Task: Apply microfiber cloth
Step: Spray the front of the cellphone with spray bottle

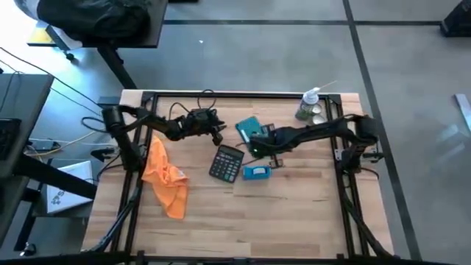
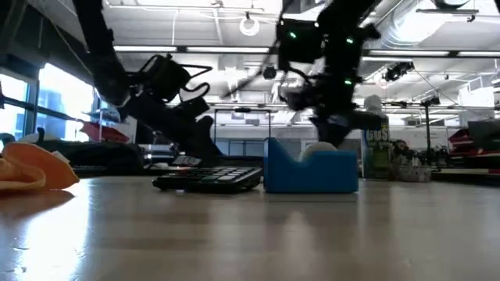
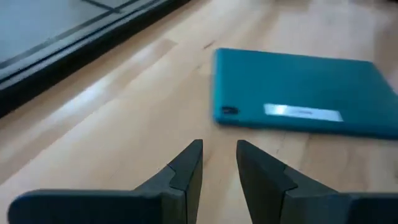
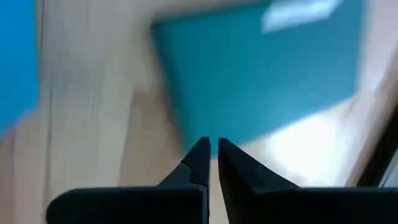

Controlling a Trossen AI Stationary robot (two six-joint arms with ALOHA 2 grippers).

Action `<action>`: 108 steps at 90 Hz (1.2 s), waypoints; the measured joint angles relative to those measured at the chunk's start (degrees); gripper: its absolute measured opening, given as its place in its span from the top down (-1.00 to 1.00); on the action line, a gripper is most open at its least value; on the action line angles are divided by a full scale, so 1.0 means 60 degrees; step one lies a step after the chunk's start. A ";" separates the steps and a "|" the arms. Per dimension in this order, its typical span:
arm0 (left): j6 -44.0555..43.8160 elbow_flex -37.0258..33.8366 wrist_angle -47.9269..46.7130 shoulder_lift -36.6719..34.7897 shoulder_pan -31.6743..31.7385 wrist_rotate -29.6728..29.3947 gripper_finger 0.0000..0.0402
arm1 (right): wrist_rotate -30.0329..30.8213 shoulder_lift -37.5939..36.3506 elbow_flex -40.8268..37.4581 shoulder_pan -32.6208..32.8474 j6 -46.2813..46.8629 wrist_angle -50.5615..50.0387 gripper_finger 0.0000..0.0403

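The orange microfiber cloth (image 1: 164, 177) lies crumpled on the table's left part, apart from both grippers; the low view shows the cloth (image 2: 31, 168) at its left edge. My left gripper (image 1: 219, 132) hovers right of the cloth, just short of the teal slab (image 3: 298, 93); in its wrist view the gripper (image 3: 219, 149) is open by a narrow gap with nothing in it. My right gripper (image 4: 212, 146) is shut and hangs above the slab's near end (image 1: 254, 145).
A black calculator (image 1: 227, 163) and a small blue tape dispenser lie just near of the grippers. A spray bottle (image 1: 309, 105) stands at the far right. Bare wood (image 1: 294, 221) stretches along the near side.
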 joint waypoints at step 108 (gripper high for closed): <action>0.1521 0.1937 -0.0721 0.1892 -0.0027 0.1043 0.74 | 0.0132 -0.1295 -0.3769 0.0127 -0.3365 0.6090 0.27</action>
